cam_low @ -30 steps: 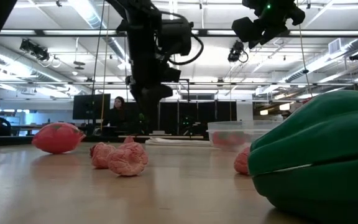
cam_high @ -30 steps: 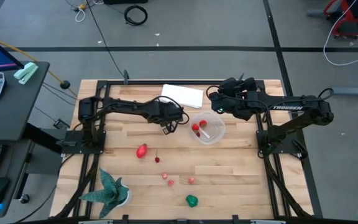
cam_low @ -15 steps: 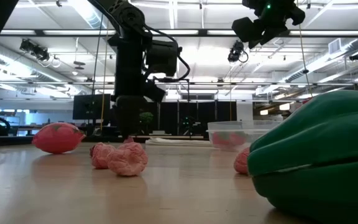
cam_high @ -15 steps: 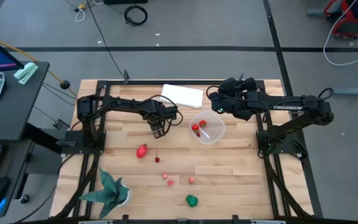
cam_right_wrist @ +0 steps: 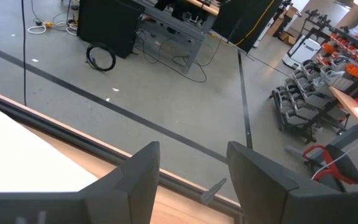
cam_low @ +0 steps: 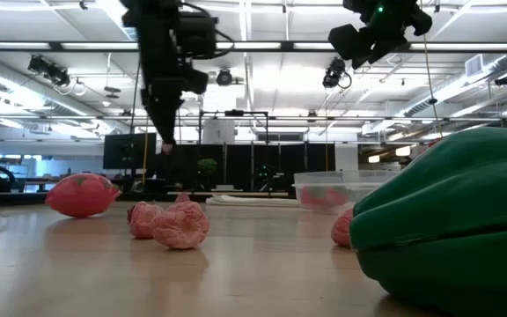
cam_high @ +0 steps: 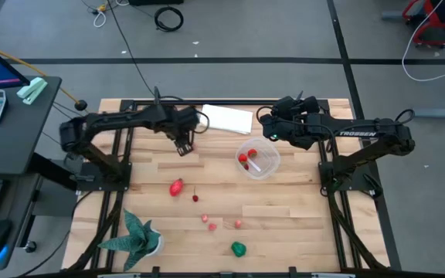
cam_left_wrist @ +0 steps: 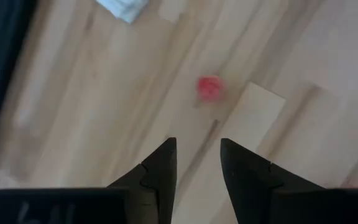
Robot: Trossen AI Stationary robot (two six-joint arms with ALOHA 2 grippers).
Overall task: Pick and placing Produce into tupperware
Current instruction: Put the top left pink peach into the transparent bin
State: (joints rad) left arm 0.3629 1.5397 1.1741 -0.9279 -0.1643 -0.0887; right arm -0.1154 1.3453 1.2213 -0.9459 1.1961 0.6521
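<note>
Both arms matte black, jointed tubular links with loose black cable loops; right arm [cam_high: 365,133] has white TROSSEN lettering, each wrist ends in two dark wedge-shaped fingers [cam_left_wrist: 160,174].

From my overhead view I read one word, "TROSSEN", in white capitals along the right arm [cam_high: 354,133]. White marks show on the left wrist housing [cam_left_wrist: 45,211], but I can't make them out. Nothing else is legible.
</note>
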